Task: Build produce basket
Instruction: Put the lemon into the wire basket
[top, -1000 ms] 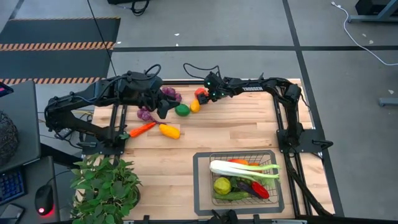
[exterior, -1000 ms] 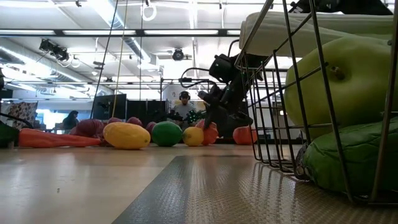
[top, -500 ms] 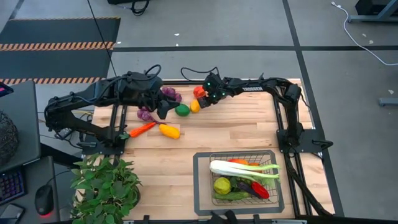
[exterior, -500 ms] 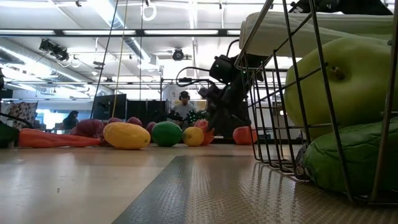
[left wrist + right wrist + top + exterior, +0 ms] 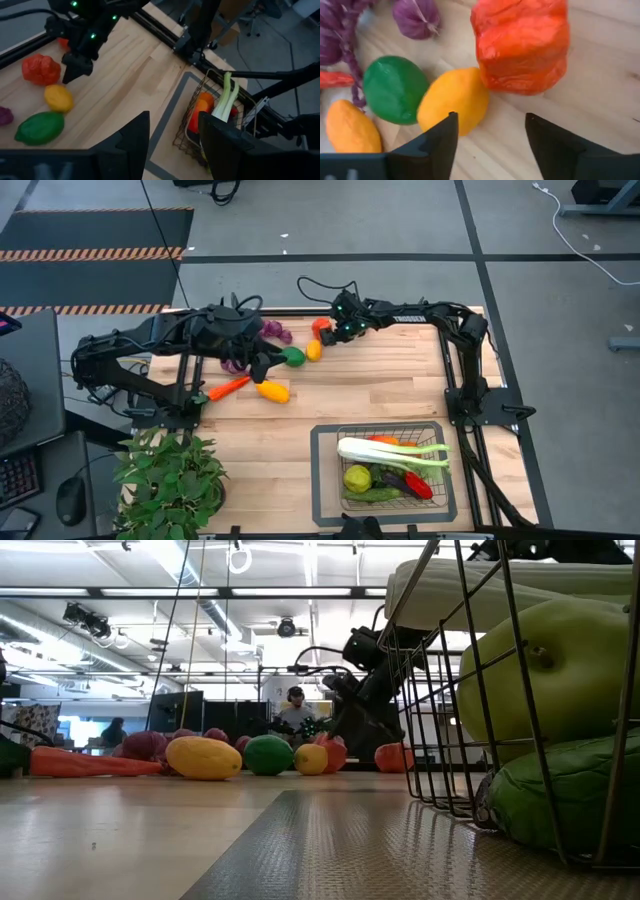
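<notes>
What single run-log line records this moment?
right gripper: open over lemon | left gripper: open, empty | basket: partly filled

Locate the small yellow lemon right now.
In the high view the lemon lies near the table's far edge, between the green lime and the red pepper, just below the right claw.

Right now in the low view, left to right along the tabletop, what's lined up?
Carrot → yellow fruit → green lime → small lemon → orange pepper → basket.
</notes>
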